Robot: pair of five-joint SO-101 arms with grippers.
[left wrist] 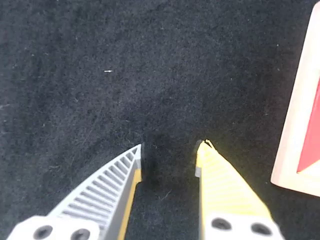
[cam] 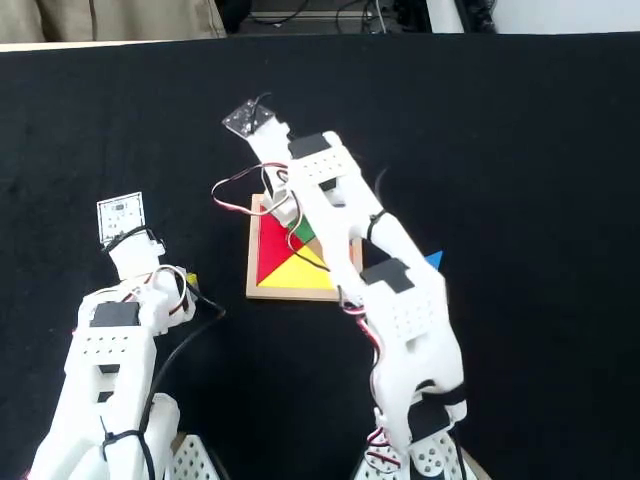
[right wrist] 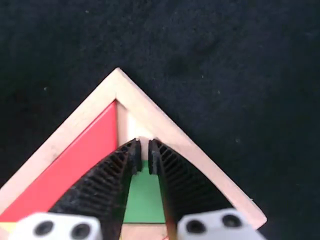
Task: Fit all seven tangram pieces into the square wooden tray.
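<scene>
Your right gripper (right wrist: 142, 150) sits over a corner of the square wooden tray (right wrist: 165, 127). Its black jaws are almost together, with only a thin slit between the tips, and nothing shows clamped in that slit. Under the fingers lies a flat green tangram piece (right wrist: 145, 200). Its outline is mostly covered, so you cannot tell its shape or whether the tips touch it. Beside it a large red triangular piece (right wrist: 75, 165) lies along the tray wall, with a sliver of bare wood between it and the corner.

From above, the right arm crosses the tray and hides its right side. You can make out the red piece, a yellow triangular piece (cam: 300, 272) along the near edge and a scrap of green. A small blue piece (cam: 434, 261) pokes out from behind the arm, on the black cloth-covered table (cam: 520, 150) outside the tray; most of it is hidden.

Your left gripper (left wrist: 171, 150) stands over bare cloth near the tray, with its jaws well apart and nothing between them.
</scene>
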